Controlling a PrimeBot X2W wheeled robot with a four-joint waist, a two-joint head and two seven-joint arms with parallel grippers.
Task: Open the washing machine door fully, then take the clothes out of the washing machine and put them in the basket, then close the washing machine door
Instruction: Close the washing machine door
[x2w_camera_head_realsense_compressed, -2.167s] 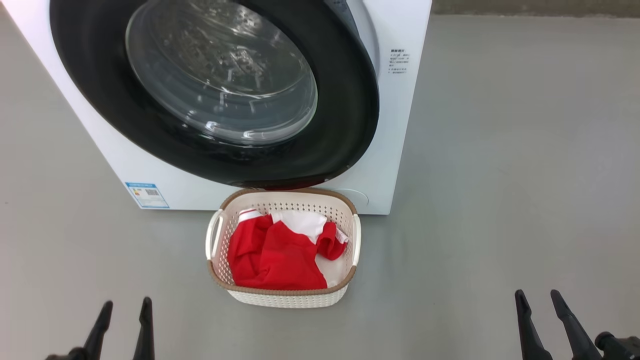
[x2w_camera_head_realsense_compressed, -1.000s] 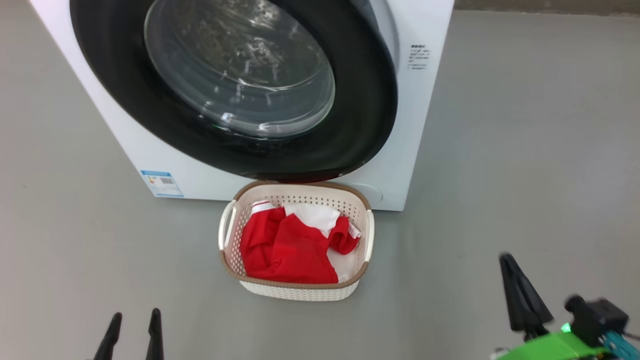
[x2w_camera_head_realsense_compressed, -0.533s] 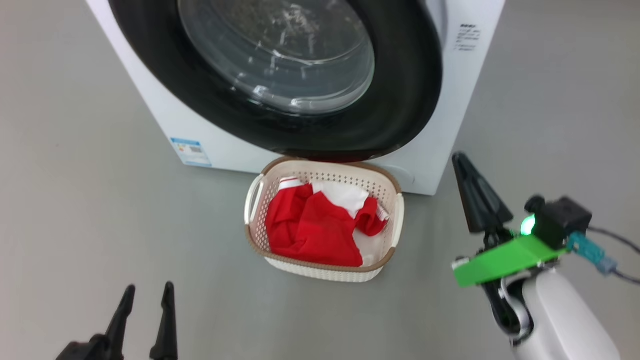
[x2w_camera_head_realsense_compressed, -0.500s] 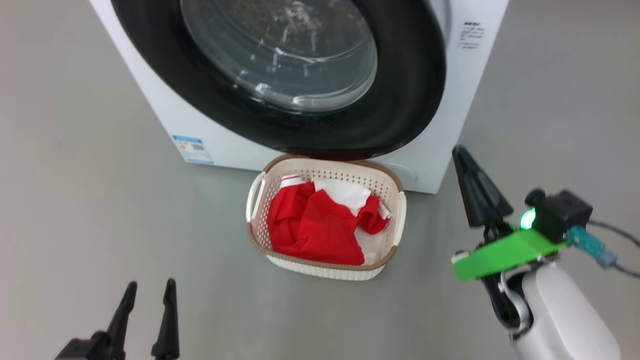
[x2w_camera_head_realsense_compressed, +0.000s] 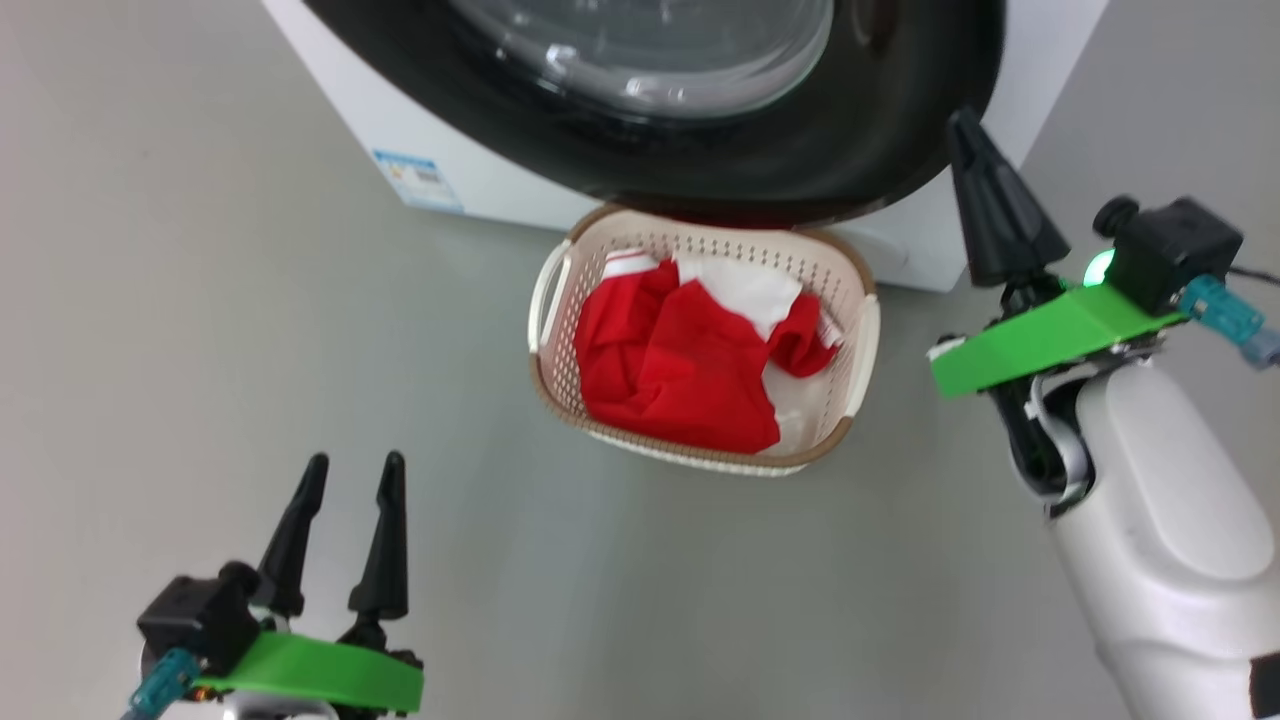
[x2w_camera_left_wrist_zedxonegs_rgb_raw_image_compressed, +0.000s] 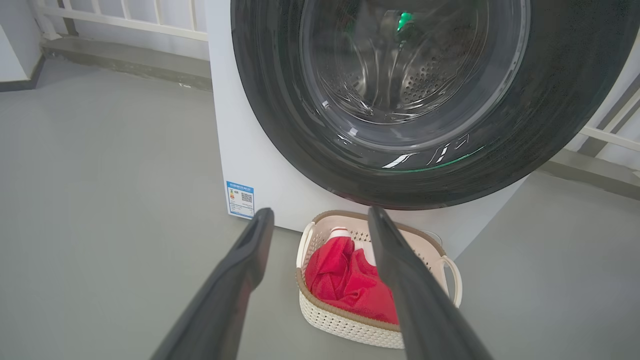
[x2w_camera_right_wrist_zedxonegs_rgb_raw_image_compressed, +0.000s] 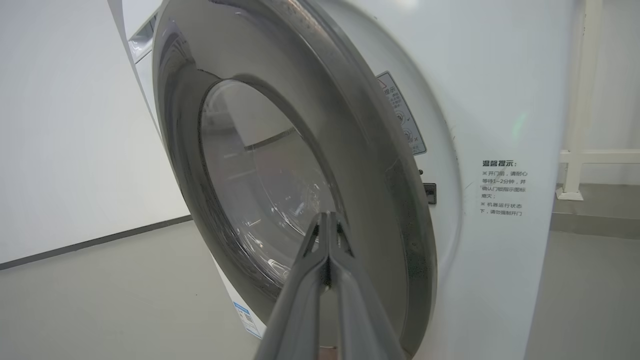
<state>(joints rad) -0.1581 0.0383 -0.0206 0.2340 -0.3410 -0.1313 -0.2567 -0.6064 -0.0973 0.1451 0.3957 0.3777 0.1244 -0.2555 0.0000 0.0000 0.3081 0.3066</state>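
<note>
Black-rimmed washing machine door (x2w_camera_head_realsense_compressed: 880, 140) edge sits just beside the pinched-together right claw (x2w_camera_head_realsense_compressed: 968, 130); left claw (x2w_camera_head_realsense_compressed: 355, 465) gapes over floor (x2w_camera_head_realsense_compressed: 150, 300).

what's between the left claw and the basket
Only bare grey floor, seen in the head view; the open left claw and the basket stand apart.

Bright red clothes (x2w_camera_head_realsense_compressed: 680, 370) with white panels, a cream perforated basket (x2w_camera_head_realsense_compressed: 700, 457) rimmed in woven brown, glossy black door (x2w_camera_head_realsense_compressed: 780, 150), white washing machine (x2w_camera_head_realsense_compressed: 505, 190) with its blue label (x2w_camera_head_realsense_compressed: 418, 180), grey floor (x2w_camera_head_realsense_compressed: 200, 320).
</note>
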